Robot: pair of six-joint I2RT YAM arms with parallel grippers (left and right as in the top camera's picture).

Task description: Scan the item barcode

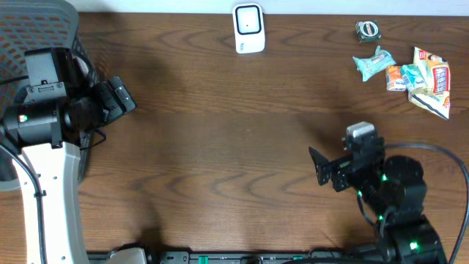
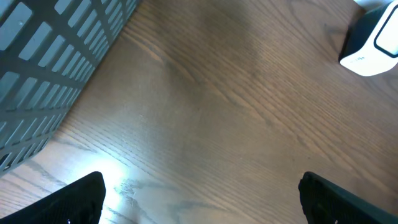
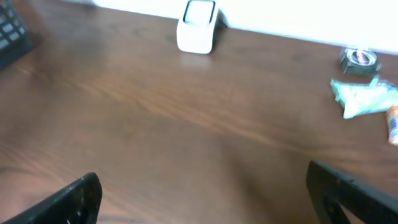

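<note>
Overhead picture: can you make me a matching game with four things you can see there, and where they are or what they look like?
Things:
1. white scanner
2. snack packets
3. grey basket
4. right gripper

Places or states:
A. far left side
B. far right corner
C. open, holding nothing
D. middle of the far edge

Right pairs: 1-D, 2-B, 3-A, 4-C.
</note>
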